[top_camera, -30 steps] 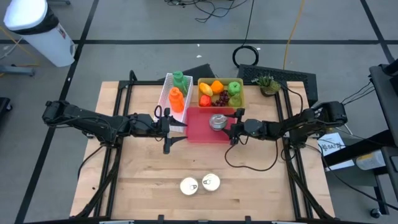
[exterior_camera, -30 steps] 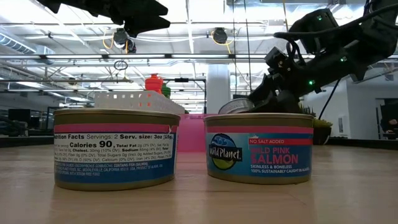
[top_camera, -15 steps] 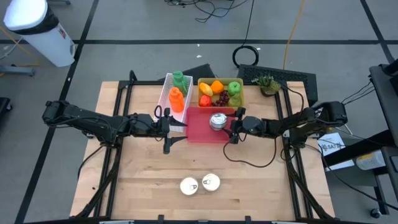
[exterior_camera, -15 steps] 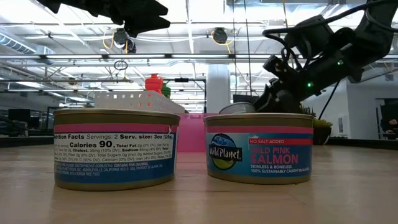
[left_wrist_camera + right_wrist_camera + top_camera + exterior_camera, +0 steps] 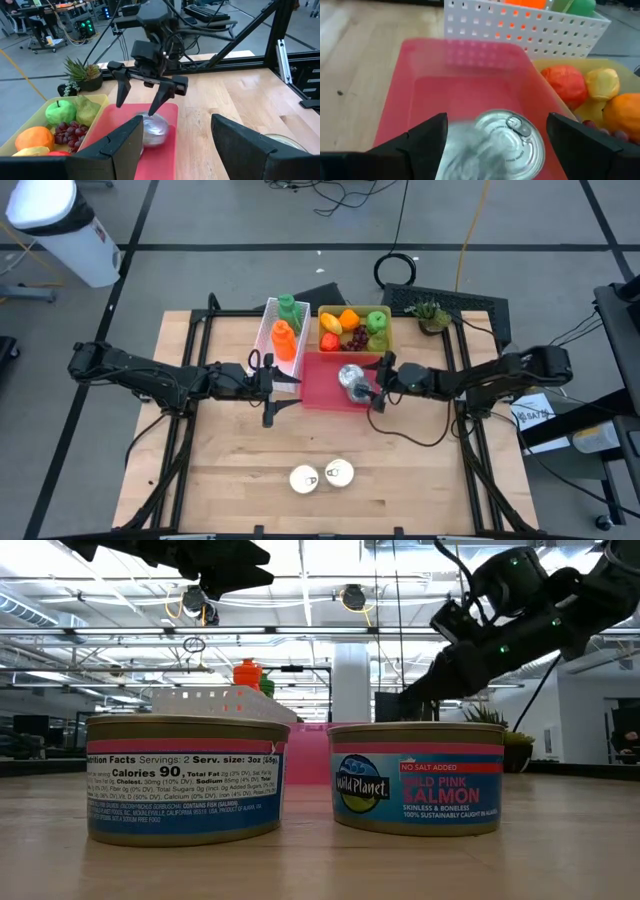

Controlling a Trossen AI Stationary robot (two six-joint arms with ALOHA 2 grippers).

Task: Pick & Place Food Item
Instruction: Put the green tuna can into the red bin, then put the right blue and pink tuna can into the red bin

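A silver can [image 5: 502, 145] lies in the red tray [image 5: 320, 385], lid with its pull tab showing; the left wrist view also shows the can [image 5: 152, 131]. My right gripper [image 5: 378, 383] hangs open just over the can from the table's right side. Its fingers [image 5: 122, 92] stand on either side of the can, apart from it. My left gripper [image 5: 268, 387] waits open at the tray's left edge, above the table. Two more cans, a blue-labelled one [image 5: 185, 778] and a salmon one [image 5: 417, 775], stand on the wood near the table's near edge.
Behind the red tray sit a yellow bin of fruit [image 5: 355, 327] and a white perforated basket [image 5: 283, 335] with an orange and a green bottle. A small potted plant [image 5: 430, 315] stands at the far right corner. Bare wood lies between the tray and the two near cans.
My right gripper held the silver can tilted above the red tray, then let it go and rose. The can has dropped and now lies in the tray, out of sight in the low view behind the salmon can.
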